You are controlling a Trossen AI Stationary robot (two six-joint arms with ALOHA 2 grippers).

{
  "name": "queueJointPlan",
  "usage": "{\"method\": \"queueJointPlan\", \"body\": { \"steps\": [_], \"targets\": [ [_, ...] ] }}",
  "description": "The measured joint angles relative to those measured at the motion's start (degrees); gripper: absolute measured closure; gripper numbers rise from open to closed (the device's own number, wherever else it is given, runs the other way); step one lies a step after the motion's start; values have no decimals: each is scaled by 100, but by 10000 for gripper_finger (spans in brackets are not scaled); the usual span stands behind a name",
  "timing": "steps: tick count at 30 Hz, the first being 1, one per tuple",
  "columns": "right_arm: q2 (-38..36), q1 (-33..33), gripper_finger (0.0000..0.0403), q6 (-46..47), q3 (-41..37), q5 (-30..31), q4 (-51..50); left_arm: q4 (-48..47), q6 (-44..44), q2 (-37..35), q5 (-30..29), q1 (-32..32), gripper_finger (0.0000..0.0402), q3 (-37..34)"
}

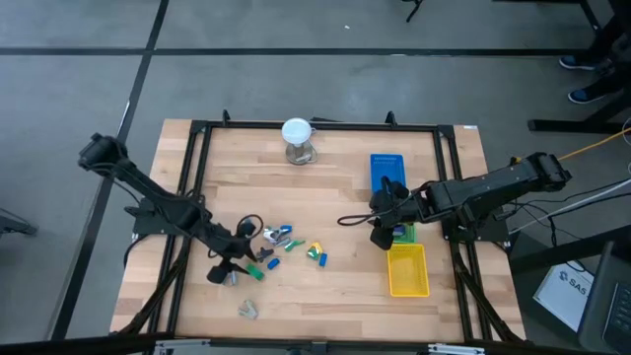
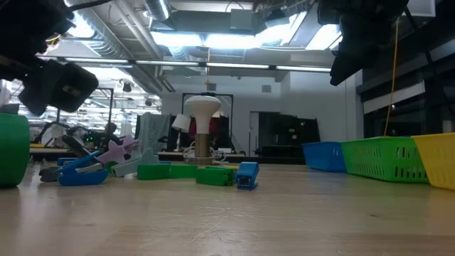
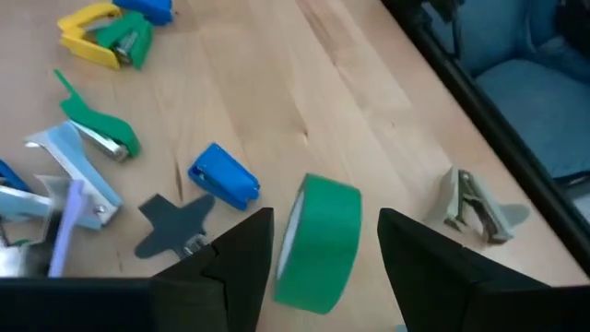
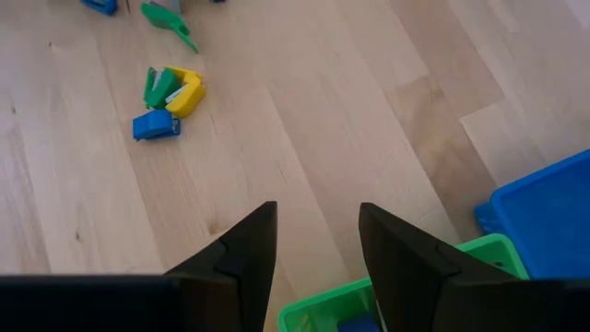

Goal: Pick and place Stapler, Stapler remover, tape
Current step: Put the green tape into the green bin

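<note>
Left gripper (image 3: 323, 244) is hovering, jaws spread, astride the green tape roll (image 3: 318, 240) standing on the table. Right gripper (image 4: 313, 244), released and empty, is hanging over the green bin (image 4: 387, 286). Most pieces remain unsorted.

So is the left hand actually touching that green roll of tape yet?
Apart. In the left wrist view the green tape roll stands on edge between the left hand's open fingers, with bare wood visible on both sides.
</note>
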Motion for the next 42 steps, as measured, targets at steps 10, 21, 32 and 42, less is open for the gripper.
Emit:
{"method": "queueJointPlan", "body": {
  "steps": [10,21,32,42],
  "targets": [
    [0,0,242,4,0,0,0,127,324,346,-674,-414,176,0],
    [0,0,242,2,0,-2,-2,429,325,755,-1074,-461,225,0],
    [0,2,242,-97,0,-2,511,1055,-19,608,-671,137,299,0],
    [0,2,242,-949,0,6,1425,2531,1019,-414,-1846,1259,299,2]
  ]
}}
